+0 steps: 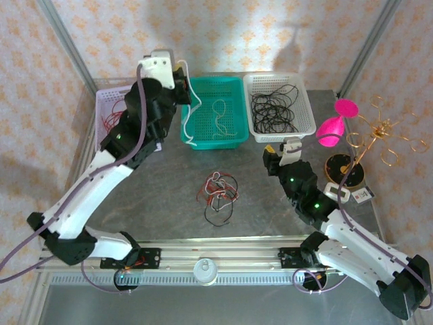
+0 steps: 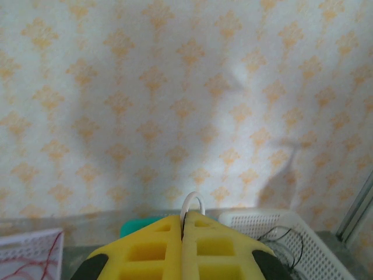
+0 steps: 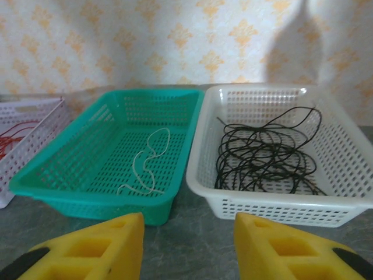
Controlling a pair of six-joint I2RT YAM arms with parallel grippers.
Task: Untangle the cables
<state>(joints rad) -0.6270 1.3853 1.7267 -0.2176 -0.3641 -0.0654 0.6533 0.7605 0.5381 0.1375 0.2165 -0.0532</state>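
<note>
The knotted bunch of cables [image 1: 220, 195], thin curly red, black and white strands, is lying mid-frame on the mottled grey bench [image 1: 155, 203]. In the upper left, the left hand [image 2: 183, 224] is pinching a white cable [image 2: 193, 201] between shut yellow fingers. The right hand [image 3: 189, 233] is hovering empty at centre right, its jaws partly spread, facing a perforated green basket [image 3: 99, 201] and a white lattice basket [image 3: 274, 210] of looped black wires [image 3: 256, 163].

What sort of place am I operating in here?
Most likely a staged robot test cell rather than a real room: wallpaper-printed backdrop panels hang on metal frame posts, the arms are bolted to a slotted rail, and a green basket and a white basket sit ready for sorting.
</note>
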